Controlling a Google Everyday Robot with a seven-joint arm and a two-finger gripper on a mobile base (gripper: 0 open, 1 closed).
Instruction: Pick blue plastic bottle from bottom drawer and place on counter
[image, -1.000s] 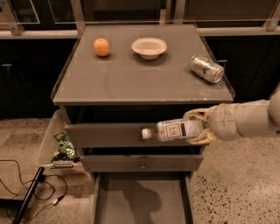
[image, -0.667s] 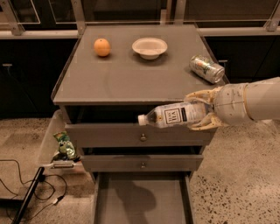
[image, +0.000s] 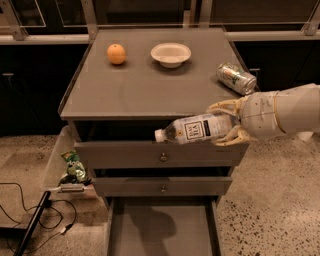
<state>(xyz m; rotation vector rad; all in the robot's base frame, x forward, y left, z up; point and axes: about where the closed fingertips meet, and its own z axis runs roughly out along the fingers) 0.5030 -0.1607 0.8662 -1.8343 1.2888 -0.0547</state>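
My gripper (image: 226, 123) comes in from the right on a white arm and is shut on the blue plastic bottle (image: 192, 129). The bottle looks clear and greyish, with a white cap and a pale label with a dark square logo. It lies on its side, cap to the left, in the air at the counter's front edge, about level with the top. The counter (image: 145, 85) is the wide grey top of the cabinet. The bottom drawer (image: 161, 230) is pulled out below, its flat grey floor bare.
On the counter are an orange (image: 116, 53), a white bowl (image: 171, 54) and a dented silver-green can (image: 235, 78) lying at the right edge. Two knobbed drawers (image: 161, 155) sit slightly open. A clear bin with a green bag (image: 73, 167) and cables are on the floor at left.
The gripper has lifted the bottle from in front of the top drawer up to the counter's front edge and slightly leftward.
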